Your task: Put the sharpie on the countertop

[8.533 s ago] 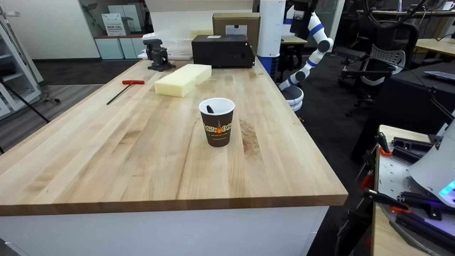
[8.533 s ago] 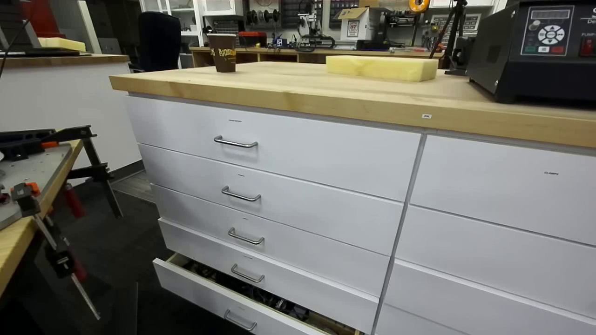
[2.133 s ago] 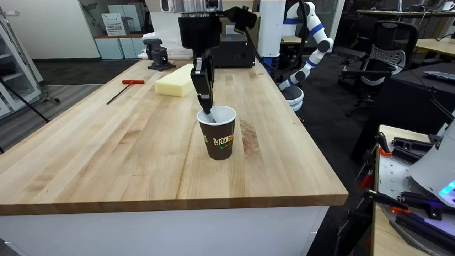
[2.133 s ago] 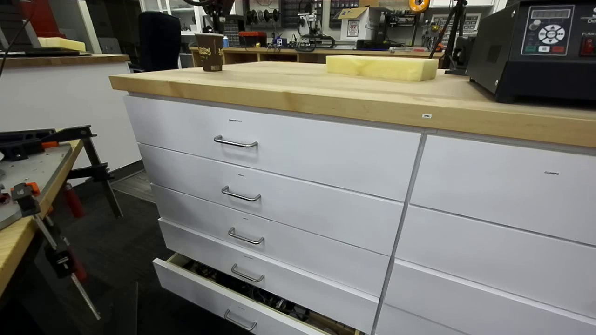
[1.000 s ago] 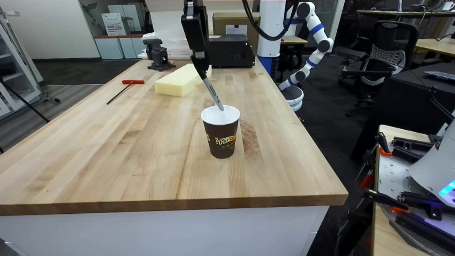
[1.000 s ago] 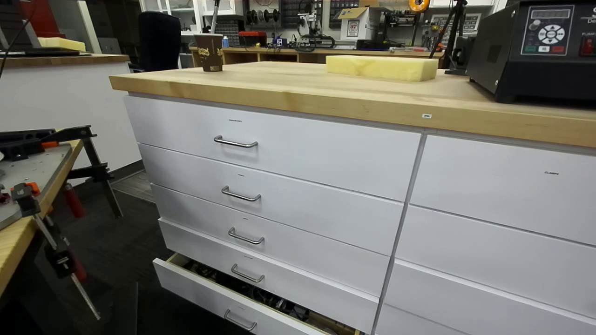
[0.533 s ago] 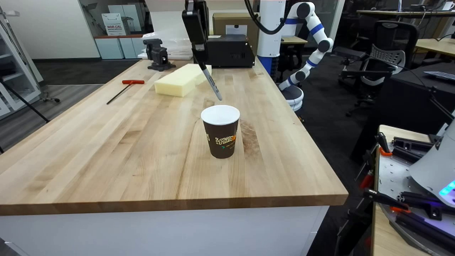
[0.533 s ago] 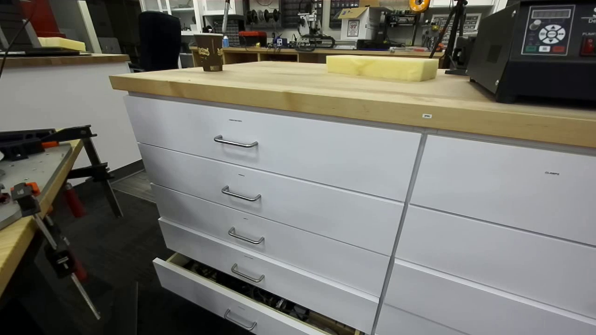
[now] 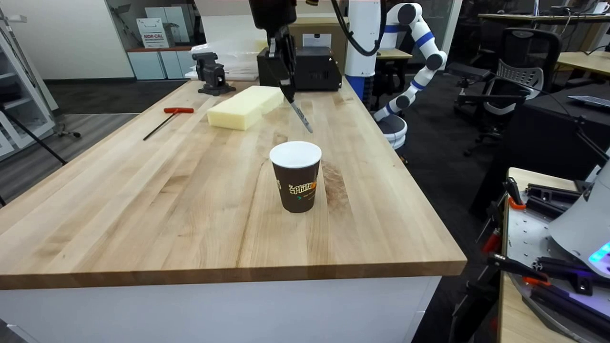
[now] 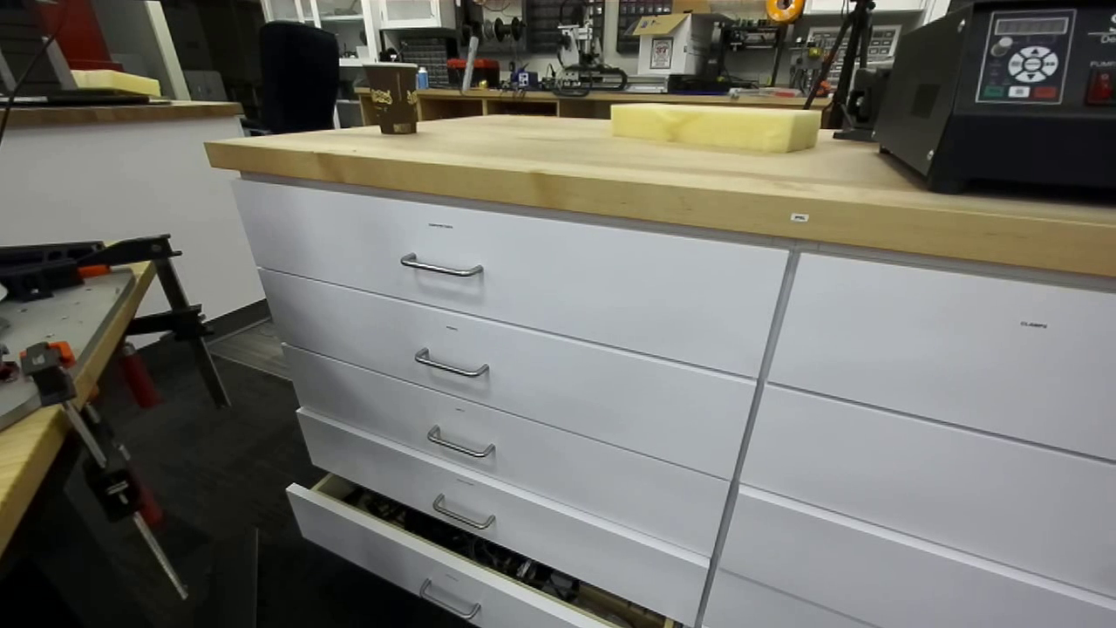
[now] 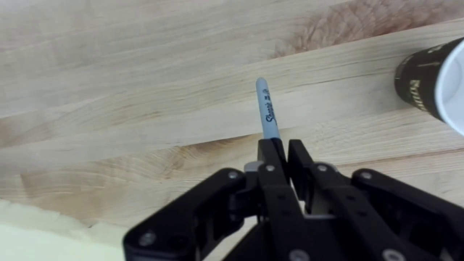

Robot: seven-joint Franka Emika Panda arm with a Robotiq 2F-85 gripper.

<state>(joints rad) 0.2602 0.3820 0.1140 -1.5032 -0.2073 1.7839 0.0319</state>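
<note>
The 2 fingers [image 11: 269,152] pinch the sharpie [image 11: 267,108], its grey barrel (the lettering is readable) pointing between 11 and 12 o'clock in the wrist view. In both exterior views it hangs in the air above the counter [image 9: 181,205]. In an exterior view its tip aims at 5 o'clock; from there the paper cup [image 9: 296,188] stands upright between 6 and 7 o'clock, the yellow foam block [image 9: 244,112] lies between 9 and 10, and the red-handled tool [image 9: 177,110] is at 9 o'clock from the block.

Sharpie [image 11: 267,108] above countertop [image 9: 190,214], between cup [image 9: 296,188] and foam [image 9: 243,108]
</note>
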